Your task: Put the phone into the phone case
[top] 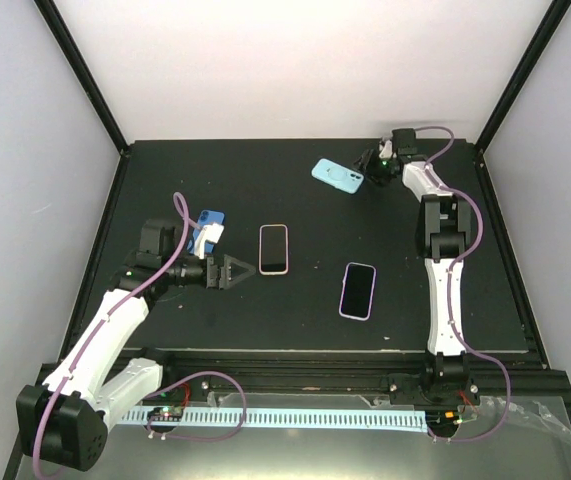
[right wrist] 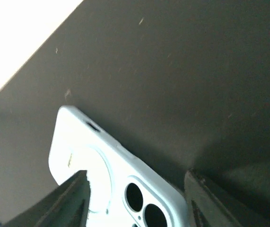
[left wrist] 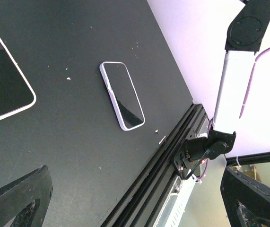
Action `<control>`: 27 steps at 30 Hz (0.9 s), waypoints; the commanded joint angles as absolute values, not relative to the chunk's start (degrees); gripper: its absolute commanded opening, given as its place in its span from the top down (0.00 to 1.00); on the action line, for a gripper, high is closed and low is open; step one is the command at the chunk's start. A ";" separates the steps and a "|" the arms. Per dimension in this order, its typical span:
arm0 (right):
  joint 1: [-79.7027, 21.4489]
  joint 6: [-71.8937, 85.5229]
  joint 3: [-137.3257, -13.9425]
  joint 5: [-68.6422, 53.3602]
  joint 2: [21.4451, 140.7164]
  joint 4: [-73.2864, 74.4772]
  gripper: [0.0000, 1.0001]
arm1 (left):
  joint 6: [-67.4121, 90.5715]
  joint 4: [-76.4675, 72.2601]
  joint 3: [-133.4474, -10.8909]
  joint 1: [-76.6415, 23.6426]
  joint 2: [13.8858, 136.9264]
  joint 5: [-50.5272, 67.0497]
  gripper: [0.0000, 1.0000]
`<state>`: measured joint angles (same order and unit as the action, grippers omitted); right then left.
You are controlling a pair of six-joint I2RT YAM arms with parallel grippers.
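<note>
The black tabletop [top: 205, 180] carries four flat things, one of them a blue one at the left, partly behind the left arm. A light blue phone case [top: 337, 175] lies at the far right, back side up, with its round ring and camera holes showing. A white-edged phone [top: 274, 249] lies screen up near the middle. A purple-edged phone [top: 358, 290] lies screen up to its right and nearer the arms, a little tilted. The two phones are apart from each other, and both are well apart from the case. The right arm reaches to the far side, where the right tool [top: 368, 168] sits at the right end of the case. In the right wrist view its two fingers [right wrist: 73, 198] stand partly apart on either side of the camera end of the case. One finger overlaps the case's edge and the other is close against its far edge. I cannot tell from these views whether they pinch the case or only straddle it. The case appears to rest on the tabletop. The left arm bends in from the left, and the left tool [top: 243, 270] is spread wide and holds nothing. It points toward the white-edged phone and sits just beside that phone's near left corner without touching it. The left wrist view looks past its wide-set fingers [left wrist: 16, 203] at part of the white-edged phone on the left. The purple-edged phone lies beyond it, near the rail at the tabletop's front edge.
</note>
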<state>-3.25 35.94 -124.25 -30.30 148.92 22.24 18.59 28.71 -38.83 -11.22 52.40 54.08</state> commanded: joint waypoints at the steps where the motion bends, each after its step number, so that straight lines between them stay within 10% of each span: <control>1: -5.19 30.08 -119.66 -33.07 145.86 29.91 0.48 | 17.75 28.37 -39.16 -10.72 52.22 55.33 0.01; 10: -9.60 22.35 -115.69 -27.37 141.66 34.96 0.68 | 18.09 27.95 -39.02 -10.58 52.19 55.29 0.01; 27: -14.22 20.36 -108.50 -14.42 137.33 35.85 0.76 | 18.41 27.36 -38.67 -10.03 52.40 55.29 0.01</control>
